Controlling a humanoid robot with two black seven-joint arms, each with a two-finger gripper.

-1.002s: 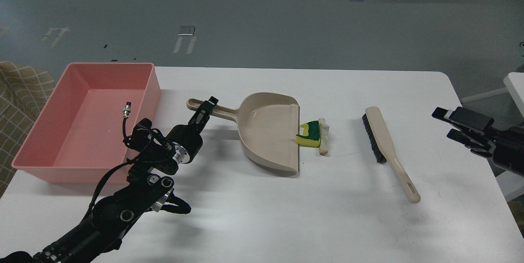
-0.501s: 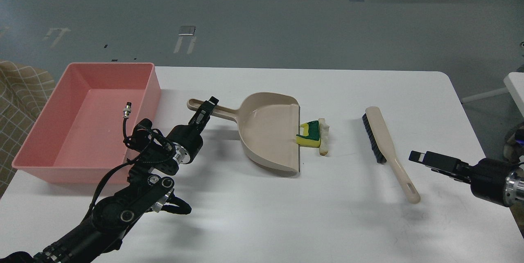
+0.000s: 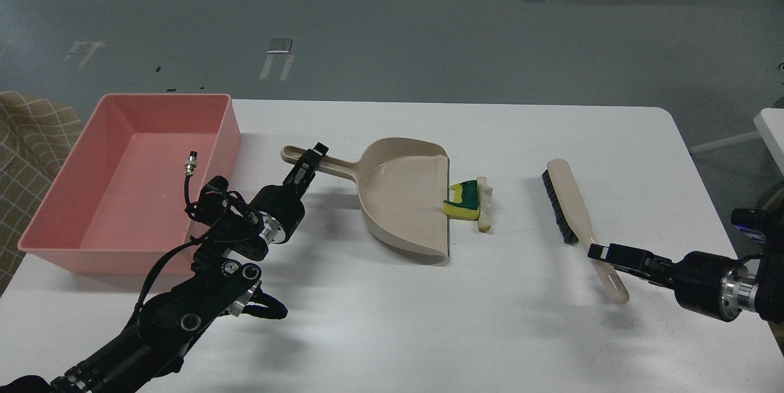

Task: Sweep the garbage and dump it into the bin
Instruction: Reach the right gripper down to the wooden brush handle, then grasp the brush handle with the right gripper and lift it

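No lettering, label, brand or number can be read anywhere (floor markings are bare tape); nothing legible.

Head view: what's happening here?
Sweep setup, nothing swept yet. The left gripper is at the dustpan handle; grip unclear. The right gripper is at the brush handle, which lies flat on the table. The garbage sits at the dustpan's lip. The bin holds none.

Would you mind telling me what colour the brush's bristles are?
Black, on a beige handle; the brush shows clearly in the head view.
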